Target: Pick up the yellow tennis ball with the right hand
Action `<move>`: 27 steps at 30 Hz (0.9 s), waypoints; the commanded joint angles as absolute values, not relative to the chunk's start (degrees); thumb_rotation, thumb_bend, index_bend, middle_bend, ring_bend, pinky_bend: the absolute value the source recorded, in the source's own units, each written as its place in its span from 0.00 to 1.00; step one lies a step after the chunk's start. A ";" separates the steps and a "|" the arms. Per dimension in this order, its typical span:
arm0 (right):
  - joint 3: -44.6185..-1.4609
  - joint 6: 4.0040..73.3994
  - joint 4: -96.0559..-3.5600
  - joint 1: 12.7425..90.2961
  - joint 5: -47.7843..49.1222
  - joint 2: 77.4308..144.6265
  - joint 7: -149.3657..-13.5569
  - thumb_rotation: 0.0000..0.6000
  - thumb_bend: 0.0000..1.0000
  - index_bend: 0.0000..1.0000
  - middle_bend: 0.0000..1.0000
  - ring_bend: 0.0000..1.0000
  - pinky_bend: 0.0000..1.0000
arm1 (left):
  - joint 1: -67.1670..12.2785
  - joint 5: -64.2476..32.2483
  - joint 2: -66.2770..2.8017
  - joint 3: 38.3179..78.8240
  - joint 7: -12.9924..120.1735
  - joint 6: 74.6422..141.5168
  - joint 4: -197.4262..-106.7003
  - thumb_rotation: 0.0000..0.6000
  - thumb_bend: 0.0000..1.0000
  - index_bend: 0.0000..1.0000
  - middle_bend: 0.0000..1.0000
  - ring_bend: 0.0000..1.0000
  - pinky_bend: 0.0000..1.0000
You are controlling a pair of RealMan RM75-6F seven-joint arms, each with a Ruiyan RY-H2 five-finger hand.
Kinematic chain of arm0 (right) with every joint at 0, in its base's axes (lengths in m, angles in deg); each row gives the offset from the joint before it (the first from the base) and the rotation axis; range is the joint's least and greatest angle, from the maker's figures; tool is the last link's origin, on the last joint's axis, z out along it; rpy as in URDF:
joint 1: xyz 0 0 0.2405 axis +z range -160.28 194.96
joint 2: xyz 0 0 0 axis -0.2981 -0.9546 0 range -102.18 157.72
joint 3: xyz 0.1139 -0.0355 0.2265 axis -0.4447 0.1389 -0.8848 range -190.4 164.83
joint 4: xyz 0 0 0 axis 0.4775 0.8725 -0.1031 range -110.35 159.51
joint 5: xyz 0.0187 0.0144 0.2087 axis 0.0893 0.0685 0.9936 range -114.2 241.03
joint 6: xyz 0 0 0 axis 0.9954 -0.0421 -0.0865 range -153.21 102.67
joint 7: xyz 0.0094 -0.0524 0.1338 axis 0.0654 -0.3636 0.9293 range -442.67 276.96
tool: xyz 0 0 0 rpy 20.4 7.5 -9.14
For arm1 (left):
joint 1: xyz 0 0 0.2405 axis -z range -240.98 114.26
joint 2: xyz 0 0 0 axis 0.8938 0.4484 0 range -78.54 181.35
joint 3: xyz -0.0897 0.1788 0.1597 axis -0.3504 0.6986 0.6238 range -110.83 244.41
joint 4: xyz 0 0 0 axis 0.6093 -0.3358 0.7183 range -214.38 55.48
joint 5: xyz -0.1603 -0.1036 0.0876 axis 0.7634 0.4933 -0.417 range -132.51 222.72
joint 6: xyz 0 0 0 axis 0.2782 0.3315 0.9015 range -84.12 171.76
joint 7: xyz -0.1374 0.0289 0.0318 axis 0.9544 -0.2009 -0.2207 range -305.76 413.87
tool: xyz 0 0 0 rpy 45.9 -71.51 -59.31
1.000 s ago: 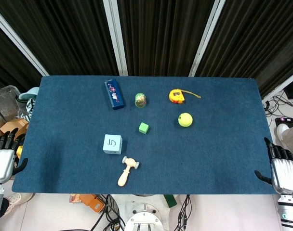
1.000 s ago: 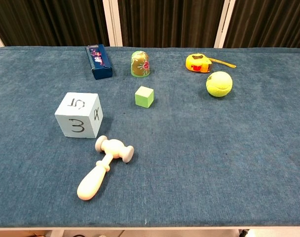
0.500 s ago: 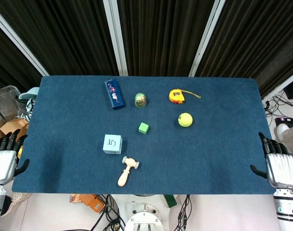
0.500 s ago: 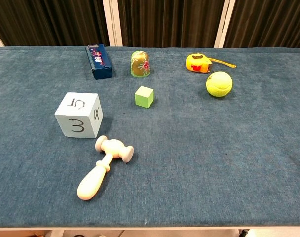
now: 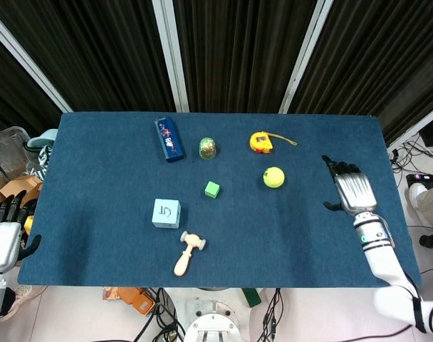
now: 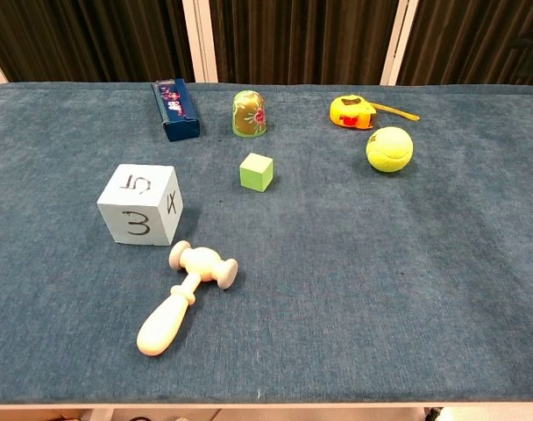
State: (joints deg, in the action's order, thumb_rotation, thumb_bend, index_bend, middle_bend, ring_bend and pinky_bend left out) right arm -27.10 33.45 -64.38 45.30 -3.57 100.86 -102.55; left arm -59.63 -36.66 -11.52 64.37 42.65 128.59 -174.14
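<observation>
The yellow tennis ball lies on the blue table, right of centre, just in front of the tape measure. My right hand hovers over the table to the right of the ball, apart from it, fingers spread and holding nothing. In the chest view that hand barely shows at the right edge. My left hand hangs off the table's left edge, open and empty.
An orange tape measure sits behind the ball. A green cube, a painted egg, a dark blue box, a light blue numbered cube and a wooden mallet lie left of it.
My right hand has come from beside the table's right front corner and moved in over the table toward the ball. The left hand and the objects have stayed put.
</observation>
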 commanded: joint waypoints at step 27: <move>-28.16 20.61 -40.52 61.04 5.53 121.64 -99.10 1.00 0.19 0.22 0.32 0.39 0.35 | -59.19 -36.12 -11.53 64.07 43.00 127.87 -173.62 1.00 0.28 0.14 0.00 0.00 0.11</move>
